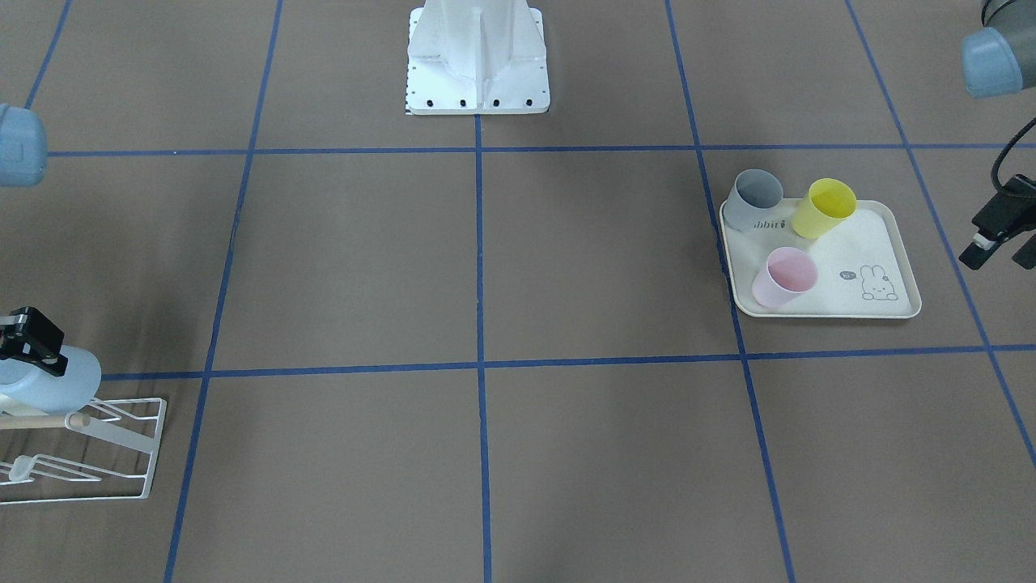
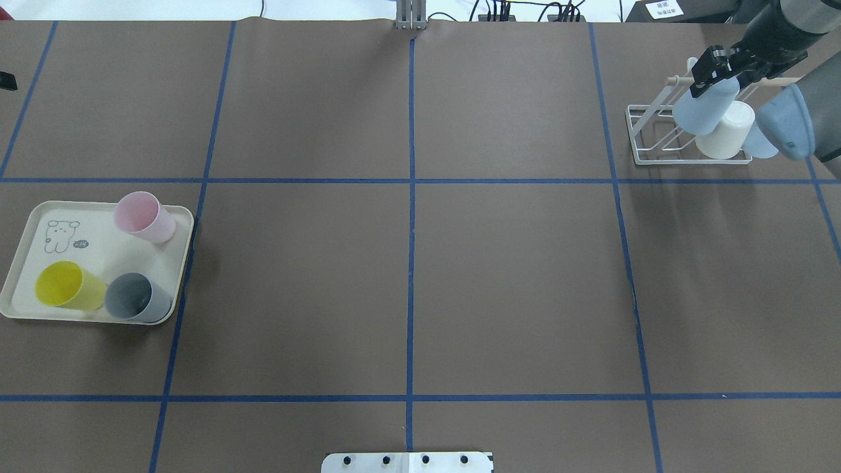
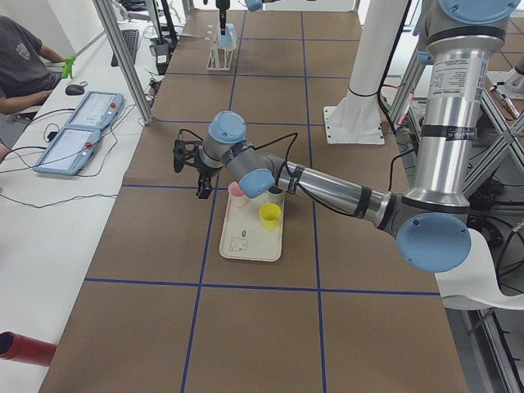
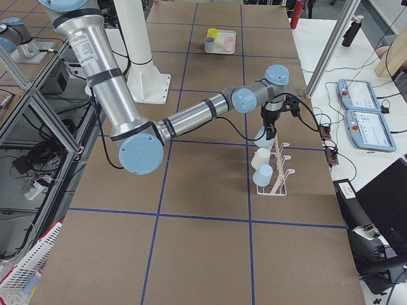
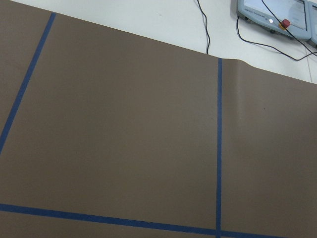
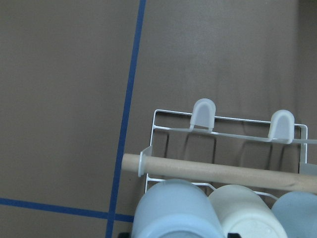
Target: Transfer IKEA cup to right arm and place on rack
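The IKEA cup (image 2: pixel 704 106), light blue, hangs upside down and tilted over the near end of the white wire rack (image 2: pixel 638 139), beside the wooden dowel (image 6: pixel 223 171). My right gripper (image 2: pixel 721 73) is shut on its base; I cannot tell whether the cup rests on a prong. The right wrist view shows the cup (image 6: pixel 176 210) at the bottom edge. A white cup (image 2: pixel 726 131) and another light blue one (image 2: pixel 757 143) sit on the rack beside it. My left gripper (image 1: pixel 1001 255) hovers open and empty just beyond the tray's outer side.
A cream rabbit-print tray (image 1: pixel 850 243) on the left arm's side holds a grey cup (image 1: pixel 753 198), a yellow cup (image 1: pixel 824 208) and a pink cup (image 1: pixel 783 277). The robot's white base (image 1: pixel 477 73) stands at the table's middle edge. Two free prongs (image 6: pixel 204 111) show at the rack's far side.
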### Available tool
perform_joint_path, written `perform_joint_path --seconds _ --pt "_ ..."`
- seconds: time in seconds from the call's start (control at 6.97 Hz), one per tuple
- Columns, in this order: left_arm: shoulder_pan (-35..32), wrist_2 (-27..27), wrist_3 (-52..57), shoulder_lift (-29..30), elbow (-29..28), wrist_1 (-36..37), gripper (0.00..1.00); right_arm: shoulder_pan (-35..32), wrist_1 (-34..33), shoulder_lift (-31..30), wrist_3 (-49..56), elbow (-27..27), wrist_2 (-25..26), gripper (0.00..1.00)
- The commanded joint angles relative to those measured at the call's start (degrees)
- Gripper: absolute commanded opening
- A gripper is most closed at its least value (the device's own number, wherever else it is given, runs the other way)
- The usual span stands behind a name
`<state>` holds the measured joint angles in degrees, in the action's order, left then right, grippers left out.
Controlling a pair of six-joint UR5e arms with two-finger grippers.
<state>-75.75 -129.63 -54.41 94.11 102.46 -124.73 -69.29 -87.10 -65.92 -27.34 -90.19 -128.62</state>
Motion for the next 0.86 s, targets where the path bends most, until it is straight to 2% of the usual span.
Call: perform_joint_path --seconds 0.0,0.14,0.29,0.43,0.72 --pt "0.0 0.0 -0.1 -0.1 0.3 0.0 1.0 0.3 0.4 0.1 0.1 1.9 -0.1 0.33" --pt "0.0 0.0 -0.2 -0.1 0.4 0.0 1.0 0.5 0.7 0.1 -0.1 2.2 -0.1 0.46" --pt "0.0 0.0 -0.3 -0.1 0.4 0.0 1.0 1.3 1.5 0.1 -0.2 2.8 0.0 0.74" --pt "0.0 0.0 -0.3 -0.1 0.4 0.0 1.0 1.3 2.6 0.1 -0.3 3.1 0.0 0.99" --pt "0.2 0.0 -0.6 -0.9 0.5 0.2 1.0 1.1 3.1 0.1 -0.2 2.7 -0.3 0.99"
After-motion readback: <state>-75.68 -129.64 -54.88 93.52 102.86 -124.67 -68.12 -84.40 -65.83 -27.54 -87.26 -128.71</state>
